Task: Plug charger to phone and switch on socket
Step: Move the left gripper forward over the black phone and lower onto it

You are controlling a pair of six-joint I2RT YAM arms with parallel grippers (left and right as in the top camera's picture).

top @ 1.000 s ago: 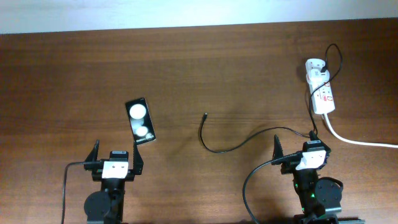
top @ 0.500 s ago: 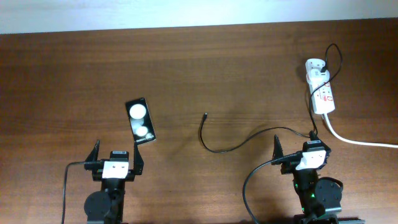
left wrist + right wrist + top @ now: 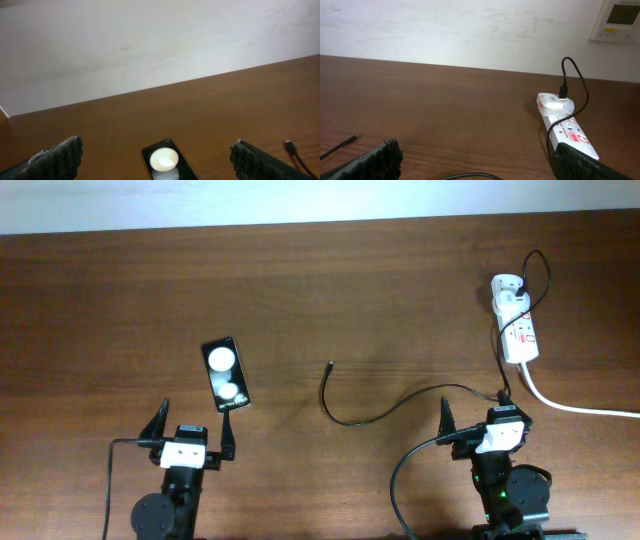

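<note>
The phone [image 3: 225,375] lies flat on the wooden table, its black glossy face reflecting two lamps. My left gripper [image 3: 192,430] is open and empty just on the near side of it; in the left wrist view the phone [image 3: 167,162] lies between the spread fingers [image 3: 55,160]. The charger's black cable [image 3: 350,418] lies loose, with its plug tip [image 3: 331,364] right of the phone. It runs to the white adapter [image 3: 505,285], which sits in the socket [image 3: 520,335]. My right gripper [image 3: 482,420] is open and empty, near the cable. The socket also shows in the right wrist view [image 3: 570,131].
The socket's thick white cord [image 3: 585,409] runs off the right edge of the table. The table's far edge meets a white wall [image 3: 470,30] with a wall panel [image 3: 620,17] at the upper right. Black robot cables [image 3: 400,475] trail from both grippers.
My left gripper has shifted and turned slightly in front of the phone. The right arm, phone, cable and socket have not moved.
</note>
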